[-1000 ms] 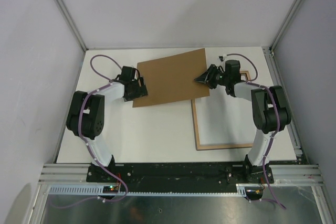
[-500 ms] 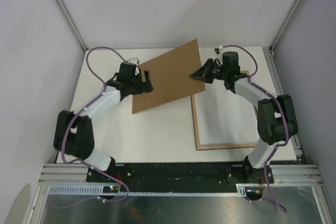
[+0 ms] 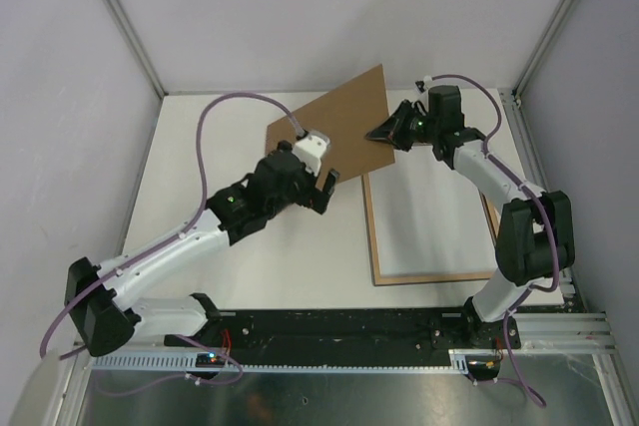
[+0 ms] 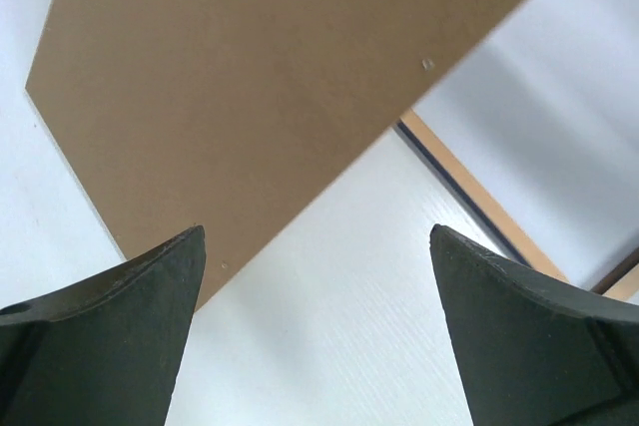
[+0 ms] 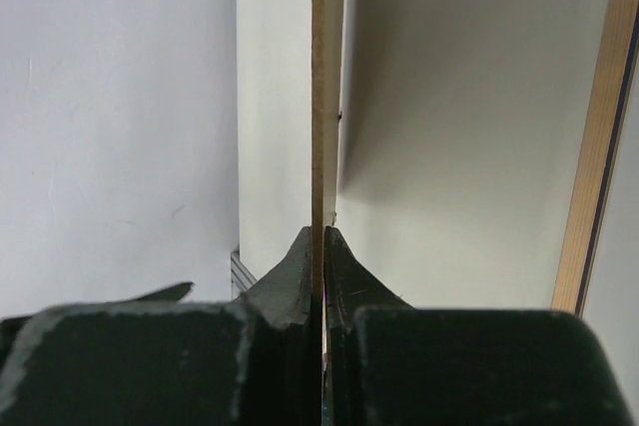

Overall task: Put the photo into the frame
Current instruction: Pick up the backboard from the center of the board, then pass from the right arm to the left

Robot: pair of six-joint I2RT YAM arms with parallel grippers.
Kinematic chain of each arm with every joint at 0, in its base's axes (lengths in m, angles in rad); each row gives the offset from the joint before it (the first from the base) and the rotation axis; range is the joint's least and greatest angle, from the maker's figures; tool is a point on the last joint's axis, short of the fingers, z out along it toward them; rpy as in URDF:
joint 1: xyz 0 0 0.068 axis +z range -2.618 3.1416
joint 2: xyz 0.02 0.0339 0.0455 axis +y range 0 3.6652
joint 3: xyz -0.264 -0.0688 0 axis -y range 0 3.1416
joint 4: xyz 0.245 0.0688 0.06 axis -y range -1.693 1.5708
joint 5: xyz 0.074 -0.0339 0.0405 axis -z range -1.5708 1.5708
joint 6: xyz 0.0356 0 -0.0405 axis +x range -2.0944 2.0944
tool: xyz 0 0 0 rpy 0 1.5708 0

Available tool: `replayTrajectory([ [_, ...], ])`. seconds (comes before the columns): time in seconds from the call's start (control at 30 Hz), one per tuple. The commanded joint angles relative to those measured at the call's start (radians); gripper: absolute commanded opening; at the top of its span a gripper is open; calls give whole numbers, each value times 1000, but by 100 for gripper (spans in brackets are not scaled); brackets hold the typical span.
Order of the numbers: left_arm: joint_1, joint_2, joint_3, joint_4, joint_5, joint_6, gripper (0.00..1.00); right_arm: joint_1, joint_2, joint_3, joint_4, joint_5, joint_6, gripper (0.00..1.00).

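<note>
1. Handling the backing board (image 3: 329, 122) seems to be the step in hand. The right gripper (image 3: 384, 134) pinches its right edge, with the jaws pressed together on the thin edge, as the right wrist view shows. The board hangs tilted above the table (image 3: 290, 256).
2. The left gripper (image 4: 315, 241) is spread wide and holds nothing. It points at the near edge of the board, just beside it.
3. The frame (image 3: 370, 236) lies flat on the right side of the table, pale wood side up. No printed picture is visible. The white field (image 3: 424, 216) inside the frame may be the photo face down, but I cannot tell.
4. Next move, in my judgement: a pinch at one point lets the board swing, so the left gripper should take the near edge before the board travels.
5. Edges: the right corner of the board overhangs the far left corner of the frame. The board needs height there, or it can catch the wooden rim.
6. Room: bare table lies left of the frame and in front of it. The walls stand close behind and at both sides.
</note>
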Motion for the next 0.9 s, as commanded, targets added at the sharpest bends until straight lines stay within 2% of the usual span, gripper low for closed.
replayTrajectory([
  [0.0, -77, 7, -31, 17, -142, 121, 97, 10, -84, 87, 18, -25, 16, 0],
  [0.33, -248, 96, -70, 139, -405, 279, 100, 44, -93, 166, -69, -5, 40, 0],
  [0.47, -304, 155, -128, 306, -600, 428, 100, 54, -80, 211, -111, -14, 54, 0],
  [0.57, -318, 202, -181, 508, -709, 557, 100, 59, -76, 240, -143, -17, 62, 0],
  [0.67, -320, 237, -206, 650, -775, 666, 100, 62, -82, 248, -165, -14, 60, 0],
  [0.87, -318, 276, -228, 793, -818, 778, 96, 63, -97, 243, -201, -1, 40, 0],
])
